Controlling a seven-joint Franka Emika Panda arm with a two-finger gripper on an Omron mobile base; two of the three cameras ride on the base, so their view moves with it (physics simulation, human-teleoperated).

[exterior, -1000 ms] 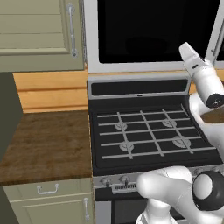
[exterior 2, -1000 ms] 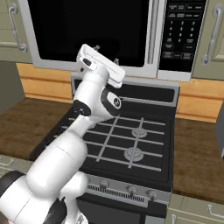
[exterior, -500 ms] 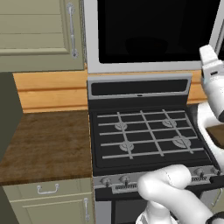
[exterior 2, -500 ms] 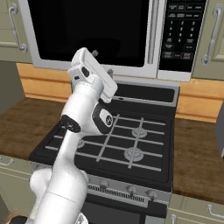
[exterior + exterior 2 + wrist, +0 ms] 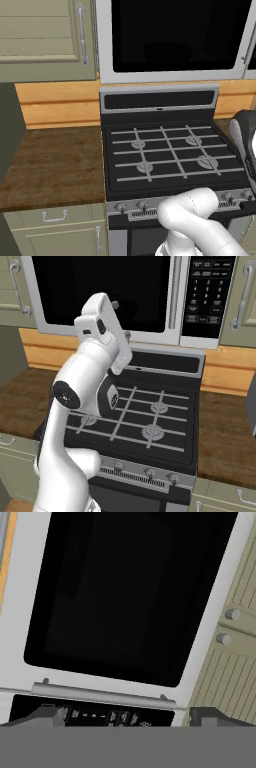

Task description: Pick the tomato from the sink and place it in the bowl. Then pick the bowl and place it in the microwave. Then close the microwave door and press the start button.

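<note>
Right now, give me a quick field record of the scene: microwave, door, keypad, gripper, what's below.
microwave: silver-grey, mounted above the stove
microwave door: shut, dark glass window, bar handle beside the keypad
keypad panel: black, on the right of the door in the right base view
gripper: open, holding nothing, facing the door
stove: black gas top with four burners, knobs along the front
counter: brown wood-look top left of the stove
cabinets: beige, flanking the microwave
</note>
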